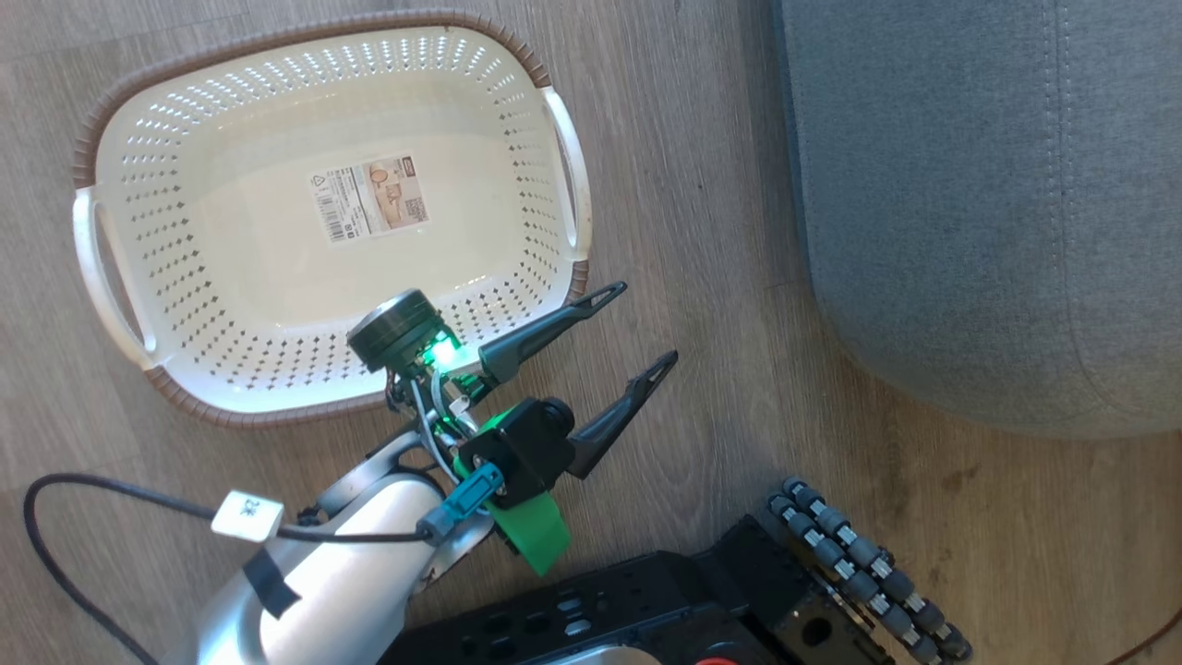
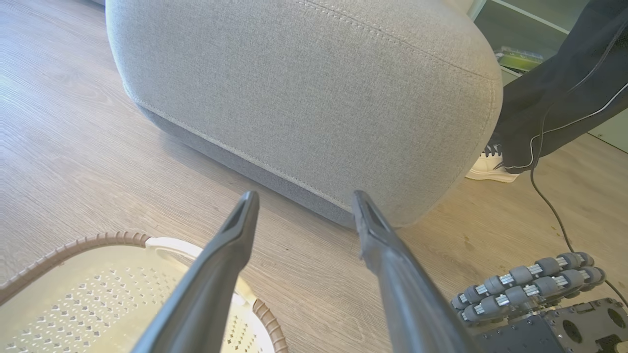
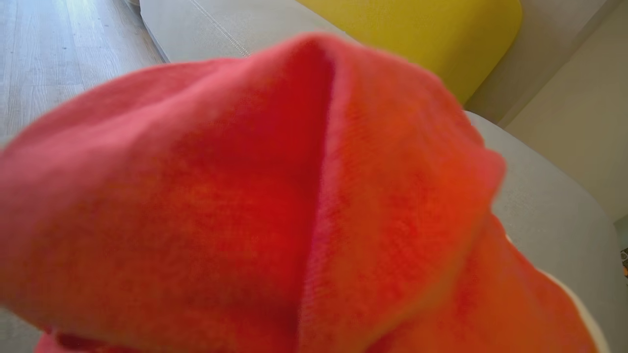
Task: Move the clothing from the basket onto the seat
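The left gripper (image 1: 640,325) stands fully open, its two dark fingers spread wide with nothing between them. The basket (image 1: 166,231) sits on the wooden floor (image 1: 720,231) just below the fingers, on their left in the wrist view, with its label sticker (image 1: 369,197) exposed. The seat (image 1: 970,185) stands ahead of the fingertips, apart from them. The right gripper is nearly closed on the clothing (image 3: 274,206), which bunches over its hidden fingers. The seat's grey surface lies beyond the fabric, and a yellow cushion (image 3: 417,34) lies farther off.

Left gripper (image 1: 640,325) splayed, right gripper seemingly clamping clothing (image 3: 274,206)
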